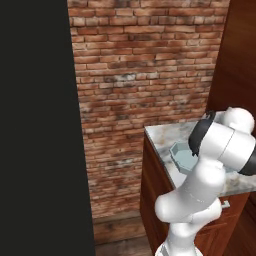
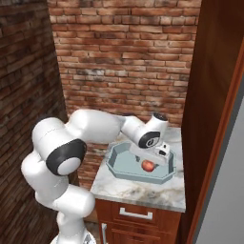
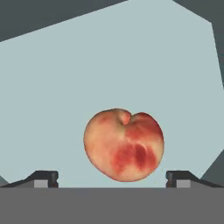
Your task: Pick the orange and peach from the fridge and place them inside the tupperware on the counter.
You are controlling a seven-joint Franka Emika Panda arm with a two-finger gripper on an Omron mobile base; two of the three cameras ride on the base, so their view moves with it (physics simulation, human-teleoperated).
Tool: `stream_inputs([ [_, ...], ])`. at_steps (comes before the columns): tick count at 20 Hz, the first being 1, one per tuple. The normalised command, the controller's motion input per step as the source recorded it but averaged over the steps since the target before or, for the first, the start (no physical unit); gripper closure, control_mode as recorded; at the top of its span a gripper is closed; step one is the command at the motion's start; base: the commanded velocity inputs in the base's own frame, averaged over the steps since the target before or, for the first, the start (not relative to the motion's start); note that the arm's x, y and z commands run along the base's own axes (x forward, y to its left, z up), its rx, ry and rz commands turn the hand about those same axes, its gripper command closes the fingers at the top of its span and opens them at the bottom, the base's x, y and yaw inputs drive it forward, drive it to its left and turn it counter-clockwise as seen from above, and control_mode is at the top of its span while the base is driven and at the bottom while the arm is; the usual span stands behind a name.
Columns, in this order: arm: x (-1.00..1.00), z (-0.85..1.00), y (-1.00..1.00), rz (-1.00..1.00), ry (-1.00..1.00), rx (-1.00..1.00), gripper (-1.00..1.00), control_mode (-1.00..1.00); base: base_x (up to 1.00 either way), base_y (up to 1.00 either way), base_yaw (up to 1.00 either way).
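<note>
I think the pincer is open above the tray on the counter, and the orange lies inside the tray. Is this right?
Not quite. The fruit in the tray is the peach, reddish-pink with a paler patch, not the orange. The hand view shows it clearly, with the pincer open above it, its tips wide apart. The tray does sit on the counter.
</note>
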Motion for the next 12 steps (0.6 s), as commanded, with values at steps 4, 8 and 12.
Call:
stream_inputs([
  [4,-0.33,0.67,0.2,0.0,-0.26,0.0,-1.0,-1.0,0.0,0.0,0.0],
  [8,-0.24,0.81,0.25,0.0,-0.23,0.0,-1.0,-1.0,0.0,0.0,0.0],
  [12,-0.27,0.76,0.33,0.0,-0.19,-0.01,-1.0,-1.0,0.0,0.0,0.0],
])
